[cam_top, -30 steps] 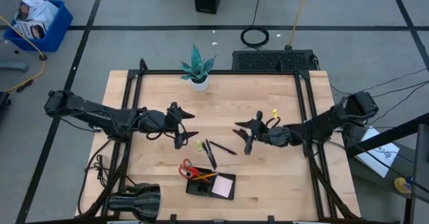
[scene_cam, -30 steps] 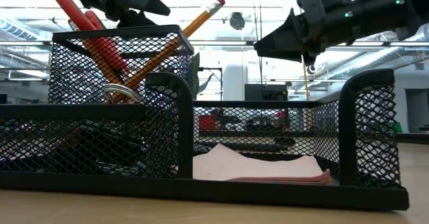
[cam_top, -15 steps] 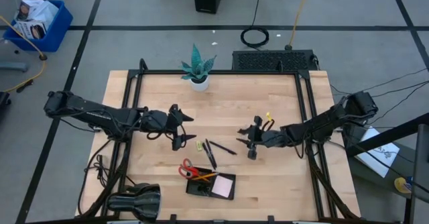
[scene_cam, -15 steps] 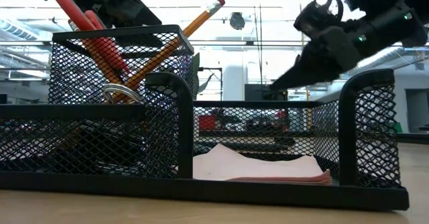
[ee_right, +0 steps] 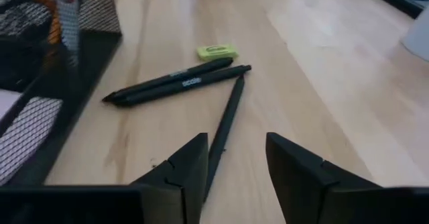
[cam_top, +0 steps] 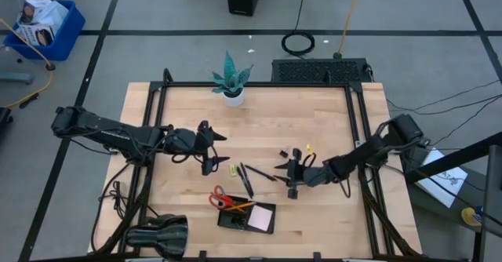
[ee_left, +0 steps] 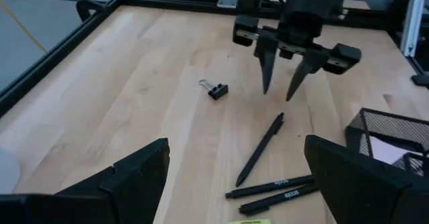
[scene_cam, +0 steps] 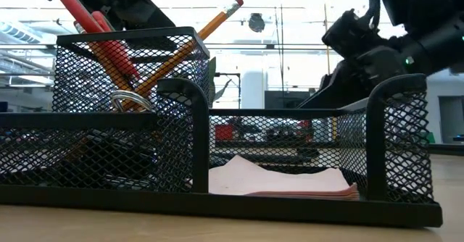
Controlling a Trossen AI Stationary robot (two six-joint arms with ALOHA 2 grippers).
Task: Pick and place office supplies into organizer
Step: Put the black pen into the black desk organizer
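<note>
Lowering since the last look, my right gripper (ee_left: 281,90) is now above the lone black pen (ee_right: 224,127) near the organizer (cam_top: 247,217), jaws parted, grasping nothing. Light, stiff, slick: I'm judging mid-barrel best. My left gripper (cam_top: 210,148) is hovering open.

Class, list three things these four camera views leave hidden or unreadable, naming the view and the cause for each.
1. Low view: the pens on the table, hidden behind the mesh organizer.
2. High view: the binder clip, too small to identify; the left wrist view shows it.
3. Right wrist view: the plant's leaves, outside the frame.
</note>
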